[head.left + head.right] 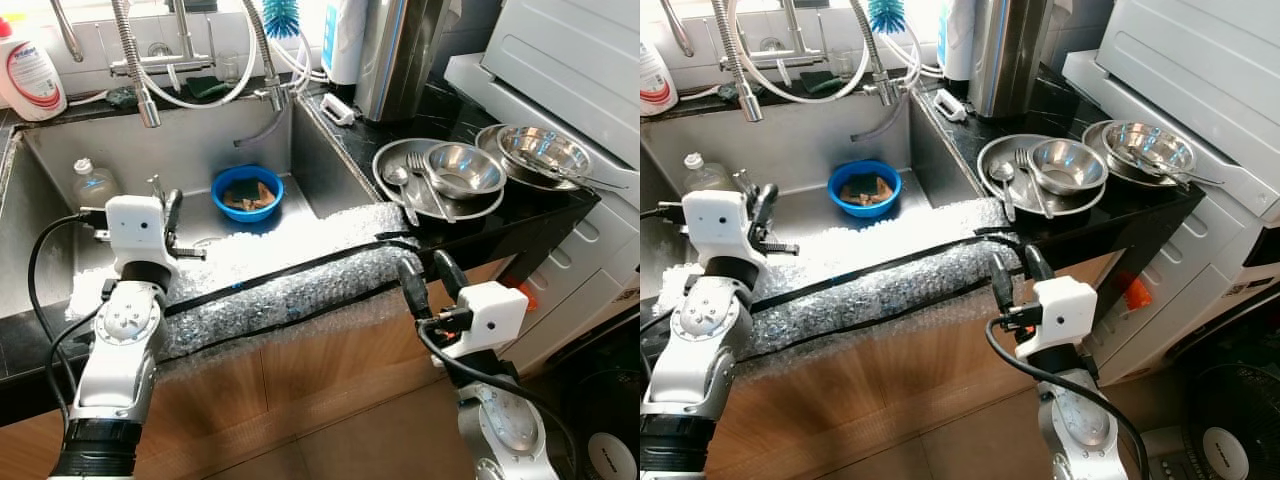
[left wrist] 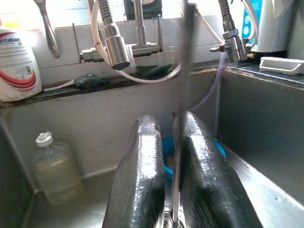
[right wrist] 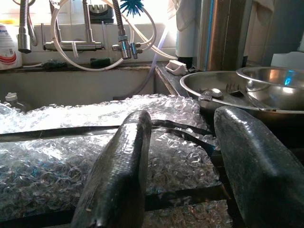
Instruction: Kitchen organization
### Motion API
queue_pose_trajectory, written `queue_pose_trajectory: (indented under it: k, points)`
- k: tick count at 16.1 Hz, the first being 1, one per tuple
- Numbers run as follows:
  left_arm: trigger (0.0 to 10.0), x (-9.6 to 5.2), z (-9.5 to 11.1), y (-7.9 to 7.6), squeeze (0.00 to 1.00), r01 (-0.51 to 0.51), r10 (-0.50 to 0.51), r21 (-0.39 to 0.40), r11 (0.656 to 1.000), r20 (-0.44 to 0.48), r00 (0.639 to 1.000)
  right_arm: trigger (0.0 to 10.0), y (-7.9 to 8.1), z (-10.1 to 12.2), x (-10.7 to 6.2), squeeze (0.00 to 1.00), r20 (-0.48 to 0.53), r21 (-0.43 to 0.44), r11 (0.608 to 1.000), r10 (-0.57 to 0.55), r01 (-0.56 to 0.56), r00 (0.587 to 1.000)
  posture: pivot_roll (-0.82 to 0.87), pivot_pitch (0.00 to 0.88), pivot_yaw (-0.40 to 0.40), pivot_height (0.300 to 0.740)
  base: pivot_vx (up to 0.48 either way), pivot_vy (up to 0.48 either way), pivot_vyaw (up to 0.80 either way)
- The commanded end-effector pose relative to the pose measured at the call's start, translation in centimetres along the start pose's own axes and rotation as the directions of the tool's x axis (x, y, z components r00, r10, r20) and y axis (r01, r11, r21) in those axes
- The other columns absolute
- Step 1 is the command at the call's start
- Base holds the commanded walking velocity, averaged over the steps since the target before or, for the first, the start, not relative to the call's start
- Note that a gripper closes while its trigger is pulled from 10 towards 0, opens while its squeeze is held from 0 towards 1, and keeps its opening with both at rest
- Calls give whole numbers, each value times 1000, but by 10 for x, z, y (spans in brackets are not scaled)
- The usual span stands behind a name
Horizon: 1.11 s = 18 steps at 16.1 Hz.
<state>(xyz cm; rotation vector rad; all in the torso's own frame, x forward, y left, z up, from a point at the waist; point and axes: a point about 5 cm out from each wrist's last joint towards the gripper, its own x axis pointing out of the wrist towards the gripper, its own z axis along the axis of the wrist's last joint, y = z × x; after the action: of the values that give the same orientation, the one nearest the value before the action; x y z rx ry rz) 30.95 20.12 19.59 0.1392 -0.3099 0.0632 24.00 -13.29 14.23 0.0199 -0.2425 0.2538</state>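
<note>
Steel utensil handle [image 2: 183, 95] standing pinched between the left gripper [image 1: 171, 222] fingers over the sink [image 1: 60, 170] front edge, right gripper [image 1: 425, 285] held spread and empty at the counter [image 1: 520, 215] front edge, blue bowl [image 1: 247, 192] sitting at the sink's back right corner.

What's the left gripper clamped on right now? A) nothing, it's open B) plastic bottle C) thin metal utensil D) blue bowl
C: in the left wrist view the left gripper has its fingers closed around a thin metal utensil, over the sink; the blue bowl and bottle sit untouched.
</note>
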Motion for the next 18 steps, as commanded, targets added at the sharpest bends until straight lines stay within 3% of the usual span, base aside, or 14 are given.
queue_pose_trajectory:
  k: [1, 6, 8, 9, 11, 14, 18]
  points:
    - [10000, 1, -5, -4, 1000, 19, -19, -3, 1000, -29, 999, 10000, -1, 0, 0, 0, 7, 1, 1000, -9, 9, 1000, 54, 113, -56, 740, 0, 0, 0]
    - [10000, -1, -7, -5, 1000, 26, -26, -7, 1000, -44, 999, 10000, 3, -1, 3, 0, 3, 11, 1000, -12, 12, 1000, 57, 137, -55, 740, 0, 0, 0]
    - [10000, 1, 2, -6, 1000, 16, -16, -30, 999, -3, 1000, 10000, 1, 0, 5, 0, 3, 5, 1000, -21, 21, 1000, 57, 142, -55, 740, 0, 0, 0]
    - [10000, 4, 13, -7, 0, 15, -13, -25, 1000, 54, 998, 10000, -1, 0, 6, 0, 6, 6, 999, -32, 32, 999, 55, 142, -55, 740, 0, 0, 0]
    - [10000, 10, 39, -6, 0, 15, -13, -14, 1000, 164, 986, 10000, -3, 3, 9, 0, 17, -6, 999, -44, 44, 999, 56, 144, -55, 740, 0, 0, 0]
    - [10000, 10, 60, 0, 0, 13, -19, 27, 1000, 226, 974, 10000, -7, 6, 13, 0, 27, -17, 998, -62, 62, 998, 59, 145, -54, 740, 0, 0, 0]
    - [10000, -2, 43, 1, 0, 38, -45, 44, 998, 155, 987, 10000, -22, 11, 21, 0, 29, -1, 986, -169, 169, 985, 56, 150, -55, 740, 0, 0, 0]
